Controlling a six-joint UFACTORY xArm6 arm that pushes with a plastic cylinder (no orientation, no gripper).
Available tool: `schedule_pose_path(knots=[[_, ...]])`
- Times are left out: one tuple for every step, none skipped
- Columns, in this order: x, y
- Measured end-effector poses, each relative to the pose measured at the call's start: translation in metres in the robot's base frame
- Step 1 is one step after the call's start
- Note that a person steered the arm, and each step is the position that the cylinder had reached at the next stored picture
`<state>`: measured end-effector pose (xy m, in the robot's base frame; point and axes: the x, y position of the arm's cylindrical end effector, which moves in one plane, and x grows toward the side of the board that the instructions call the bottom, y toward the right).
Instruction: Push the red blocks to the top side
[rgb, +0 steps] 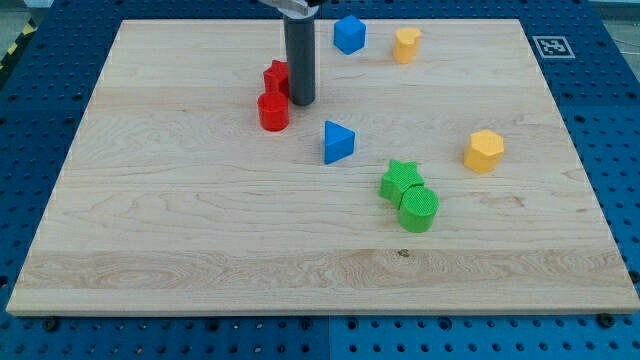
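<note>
A red cylinder stands left of centre on the wooden board. A red star-shaped block sits just above it, touching or nearly touching it. My tip is down on the board right beside both red blocks, on their right side, level with the gap between them. The rod rises straight up and out of the view's top.
A blue block and a yellow block lie near the top edge. A blue triangle block sits at centre. A green star and a green cylinder touch, below right of centre. A yellow hexagon block lies at right.
</note>
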<state>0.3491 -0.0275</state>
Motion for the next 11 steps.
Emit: schedule_pose_path(knots=[[0.0, 0.0], [0.014, 0.008], [0.033, 0.011], [0.058, 0.011], [0.076, 0.005], [0.084, -0.014], [0.084, -0.042], [0.084, -0.058], [0.083, -0.059], [0.081, -0.059], [0.088, -0.058]])
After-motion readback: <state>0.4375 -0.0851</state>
